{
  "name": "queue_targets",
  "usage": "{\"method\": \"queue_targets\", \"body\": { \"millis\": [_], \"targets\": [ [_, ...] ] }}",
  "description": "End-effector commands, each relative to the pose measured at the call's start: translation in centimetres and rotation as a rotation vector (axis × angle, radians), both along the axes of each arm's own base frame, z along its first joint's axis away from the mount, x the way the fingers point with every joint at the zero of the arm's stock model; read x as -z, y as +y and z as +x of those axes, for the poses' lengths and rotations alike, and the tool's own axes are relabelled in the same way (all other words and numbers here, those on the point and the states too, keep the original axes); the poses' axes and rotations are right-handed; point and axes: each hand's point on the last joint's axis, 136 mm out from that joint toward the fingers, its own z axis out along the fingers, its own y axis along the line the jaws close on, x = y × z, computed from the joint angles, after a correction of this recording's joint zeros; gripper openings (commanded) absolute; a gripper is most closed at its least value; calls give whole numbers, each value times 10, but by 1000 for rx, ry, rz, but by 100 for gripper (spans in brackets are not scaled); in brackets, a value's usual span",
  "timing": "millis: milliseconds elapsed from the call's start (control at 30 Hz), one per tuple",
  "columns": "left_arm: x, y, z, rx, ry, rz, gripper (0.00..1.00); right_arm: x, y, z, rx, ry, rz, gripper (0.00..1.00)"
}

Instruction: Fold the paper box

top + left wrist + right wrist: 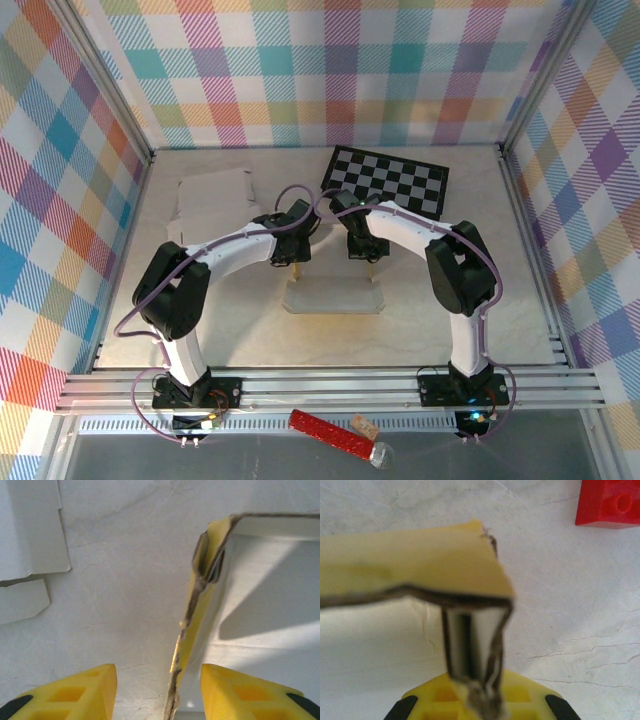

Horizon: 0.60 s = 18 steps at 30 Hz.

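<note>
Between the left claw's (pixel 157 675) fingers, nearer its right one, stands a yellow-lined wall (pixel 199 607) of the box (pixel 333 293). The fingers are parted about halfway and touch nothing. Just ahead of the right claw (pixel 475 702), a doubled-over corner (pixel 470 645) of the box is pinched in fully closed fingers. Flat blanks (pixel 30 530) lie well off to the left claw's left. This looks like the wall-raising step, partway through. Next, I judge, the left claw must close on its wall without crushing it while the right holds firm.
</note>
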Motion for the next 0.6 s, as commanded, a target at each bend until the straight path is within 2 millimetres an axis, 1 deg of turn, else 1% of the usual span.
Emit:
{"method": "queue_targets", "body": {
  "millis": [0,67,167,267,333,433,467,500,533,567],
  "targets": [
    [-1,-13,8,52,-5,-6,41,6,-1,-3,-14,30,-26,0],
    [2,-13,10,57,-6,0,31,6,-1,-3,-15,30,-23,0],
    [7,-14,11,65,1,16,10,5,0,-2,-15,27,-18,0],
    [11,-13,12,60,5,36,0,4,1,-1,-15,29,-19,0],
    [11,-12,11,49,-2,35,0,5,1,0,-12,31,-23,0],
    [3,-13,11,41,-31,19,0,6,0,0,-9,30,-31,0],
    [1,-15,11,43,-31,9,2,6,-1,0,-9,29,-34,0],
    [-1,-16,10,44,-29,0,15,7,-2,0,-7,28,-38,0],
    [-4,-16,10,42,-30,-7,25,7,-2,0,-9,27,-44,0],
    [-6,-16,9,41,-31,-13,31,8,-4,0,-7,28,-51,0]
  ]
}}
